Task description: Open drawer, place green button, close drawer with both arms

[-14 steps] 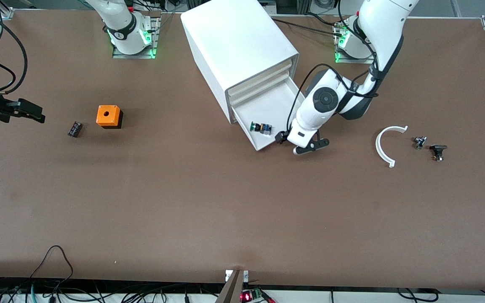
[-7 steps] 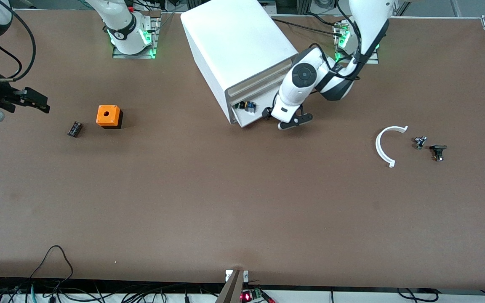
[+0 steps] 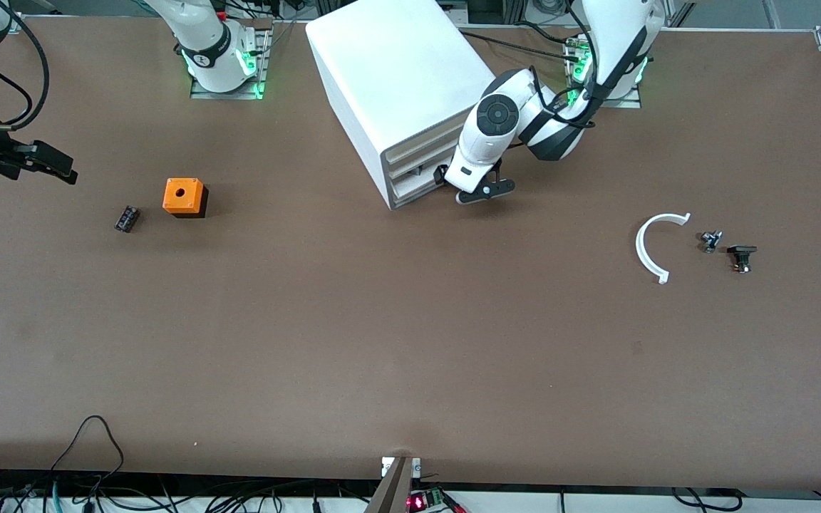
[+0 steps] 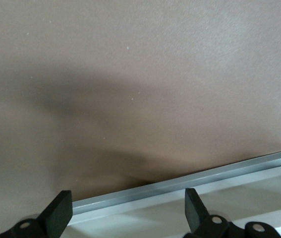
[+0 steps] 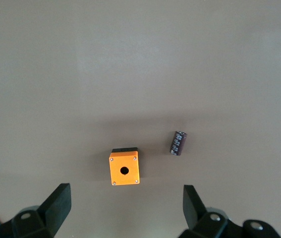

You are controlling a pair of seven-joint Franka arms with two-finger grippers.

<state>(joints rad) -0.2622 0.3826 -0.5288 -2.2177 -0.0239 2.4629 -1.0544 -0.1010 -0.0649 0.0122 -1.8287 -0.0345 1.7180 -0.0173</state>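
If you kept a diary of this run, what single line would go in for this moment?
drawer: pushed in, button unseen | left gripper: open, at drawer front | right gripper: open, waiting over right arm's table end

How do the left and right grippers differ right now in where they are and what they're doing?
The left gripper is at the front of the drawer, which sits in line with the other fronts; the right gripper hangs over bare table at the right arm's end, waiting. Both have open, empty fingers.

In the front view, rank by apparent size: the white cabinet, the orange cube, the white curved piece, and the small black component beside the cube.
1. white cabinet
2. white curved piece, widest in span though thin
3. orange cube, similar in extent, so this order is unsure
4. small black component
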